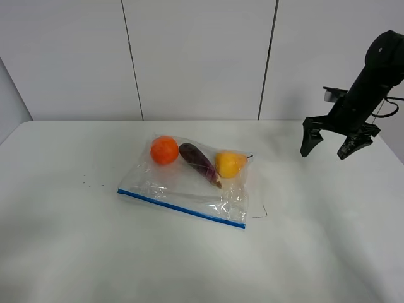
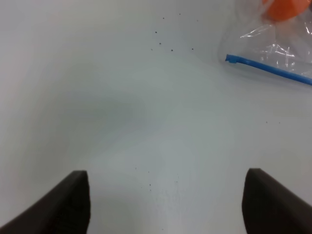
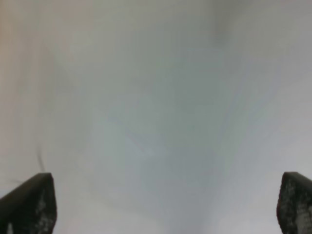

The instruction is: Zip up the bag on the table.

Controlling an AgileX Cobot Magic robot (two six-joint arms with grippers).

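- Where the overhead camera looks down, we see the bag (image 1: pixel 189 186) lying flat on the white tabletop (image 1: pixel 76 252), a little left of the middle.
- Its blue zipper strip (image 1: pixel 180 207) runs along the edge nearest the camera, slanting from the left corner down to the right corner.
- Through the clear, crinkled plastic we make out an orange (image 1: pixel 165 150), a purple eggplant (image 1: pixel 199 163) and a yellow fruit (image 1: pixel 230 163), lined up side by side along the far edge of the bag, the eggplant between the other two.
- Our right pincer (image 1: pixel 326 151) hangs in the air at the right of the scene, well apart from the bag, with its two dark fingers spread wide and nothing between them.
- From the right wrist camera we see only bare, blurred surface between the finger tips (image 3: pixel 29 204).
- Our left pincer (image 2: pixel 165 204) is out of the overhead view; its wrist camera shows both fingers wide apart over bare tabletop, gripping nothing.
- That same view catches the end of the zipper strip and a piece of the orange at its edge, away from the fingers, with a few tiny dark specks (image 2: pixel 165 46) on the tabletop near them.
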